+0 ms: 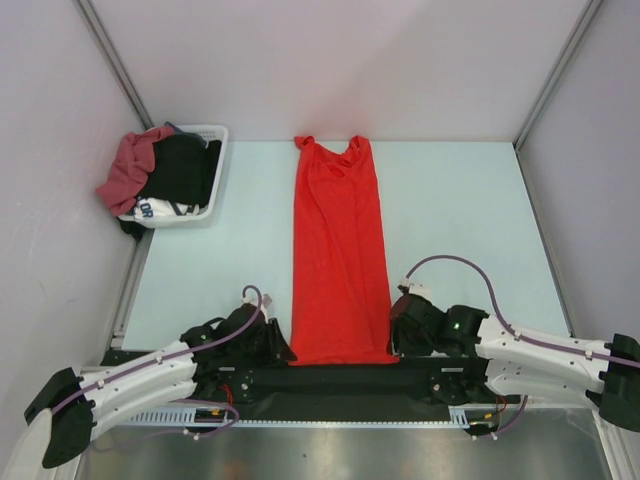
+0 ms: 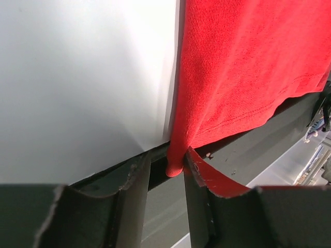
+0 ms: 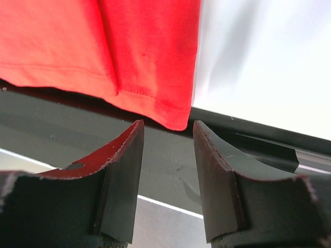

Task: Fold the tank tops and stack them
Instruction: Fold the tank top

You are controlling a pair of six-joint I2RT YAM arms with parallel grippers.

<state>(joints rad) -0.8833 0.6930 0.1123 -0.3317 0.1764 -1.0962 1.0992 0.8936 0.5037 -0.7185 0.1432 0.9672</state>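
The thin bright red tank top (image 1: pixel 340 260) lies folded into a long strip on the pale worktop (image 1: pixel 450 220), hem nearest. The left claw (image 2: pixel 168 165) stands open astride one hem corner, apparently unpinched. The right claw (image 3: pixel 168 132), also open, sits just short. Crosswise folding remains, and the dusty maroon tank top (image 1: pixel 125 170) drapes the white plastic basket (image 1: pixel 205 130), unfolded.

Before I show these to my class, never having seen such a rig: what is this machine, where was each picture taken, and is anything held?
Two robot arms are bolted at the near edge of a table. One picture looks down from above; the other two come from cameras on each wrist, showing its own fingers. A bright red tank top lies flat on it. A white basket, far left, holds a maroon top, black garments and a white cloth. The left gripper and right gripper stand open at the red top's near corners, holding nothing.
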